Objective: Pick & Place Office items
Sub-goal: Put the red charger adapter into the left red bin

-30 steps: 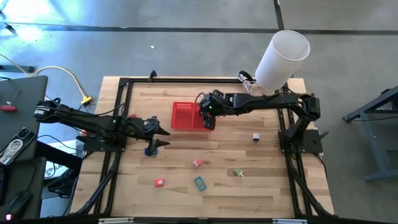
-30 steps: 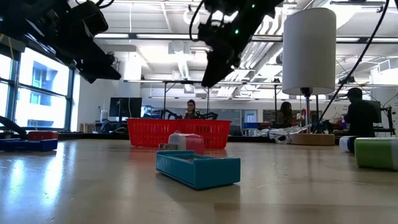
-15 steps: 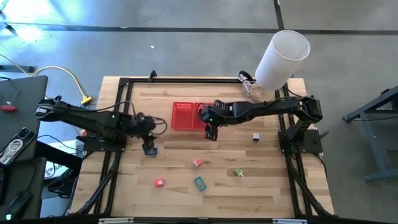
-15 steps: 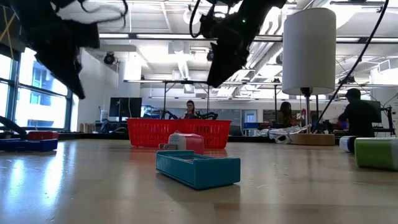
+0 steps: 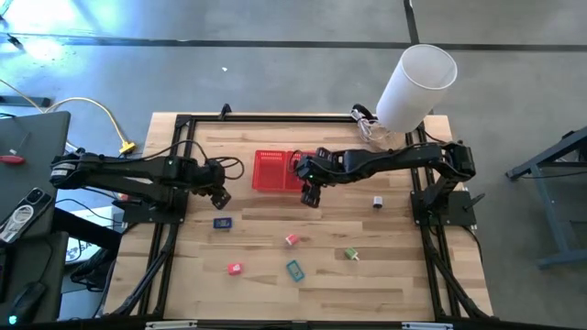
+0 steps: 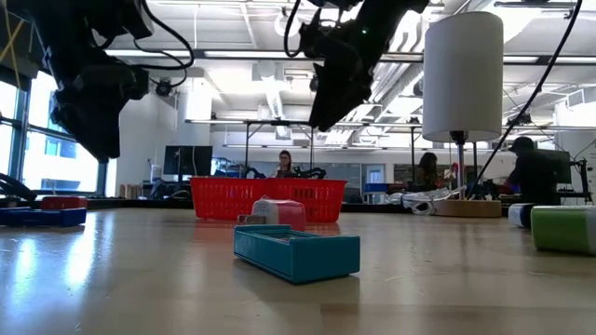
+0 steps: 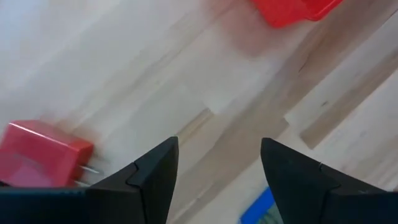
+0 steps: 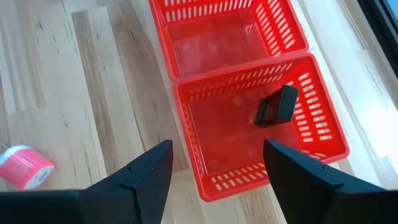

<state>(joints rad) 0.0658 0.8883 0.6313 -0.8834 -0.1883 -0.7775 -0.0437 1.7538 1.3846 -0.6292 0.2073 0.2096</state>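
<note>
Wooden table (image 5: 385, 266), red basket (image 5: 276, 170), grey concrete floor (image 5: 275, 73) around.

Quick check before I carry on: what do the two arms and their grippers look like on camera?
Both arms are dark, jointed links with black cables looping along them. The left gripper and right gripper each show two matte black, wedge-shaped fingers with angular edges. Green indicator lights glow on both arms in the high view.

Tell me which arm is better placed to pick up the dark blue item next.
Left. Its gripper hovers open right beside the dark blue item, while the right gripper sits by the red basket, farther away.
</note>
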